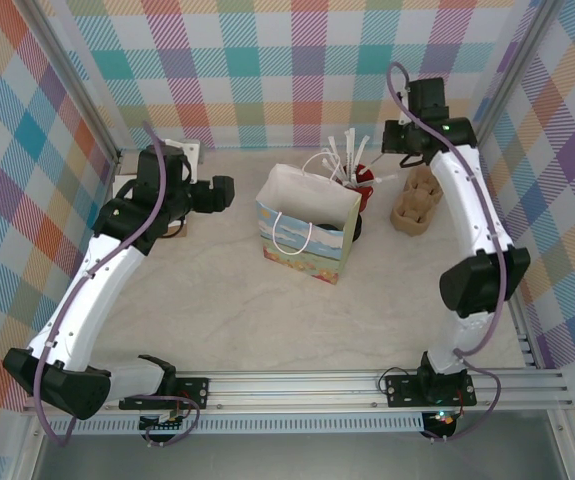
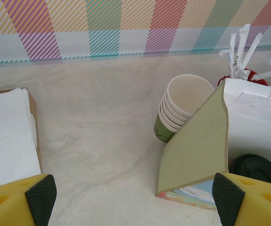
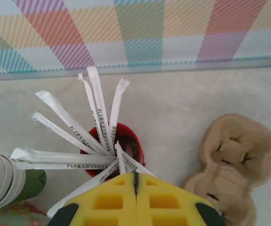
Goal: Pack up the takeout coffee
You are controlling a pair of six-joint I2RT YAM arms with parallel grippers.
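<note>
**A:** Where's the takeout coffee?

**B:** Takeout coffee [image 2: 257, 169]: only its black lid shows, in the left wrist view. It sits low down past the side panel of the gift bag [image 1: 302, 245] and looks to be inside the bag. The cup body is hidden, and a pincer finger cuts off the lid's near edge. From the top camera the bag's near wall blocks the interior, so I can't confirm it there.

**A:** Pincers?

**B:** Left pincer [image 2: 134, 207] is spread wide and holds nothing, just left of the bag. Right pincer [image 3: 135, 176] is closed tight with its fingers flush, directly over the red cup [image 3: 134, 141] of wrapped straws [image 3: 97, 108]. One straw runs up to the finger seam. I can't tell if it's pinched.

**A:** What else is obscured?

**B:** The stack of lidless green cups [image 2: 184, 101] stands at the bag's far side, partly hidden by the bag. The napkins [image 2: 8, 136] are cut off at the frame edge. In the top view a dark shape [image 1: 357, 225] touches the bag's right side, too hidden to name. The pulp cup carrier [image 3: 232, 150] lies on the desk [image 1: 217, 300], apart from the red cup, with its near end behind the finger.
</note>
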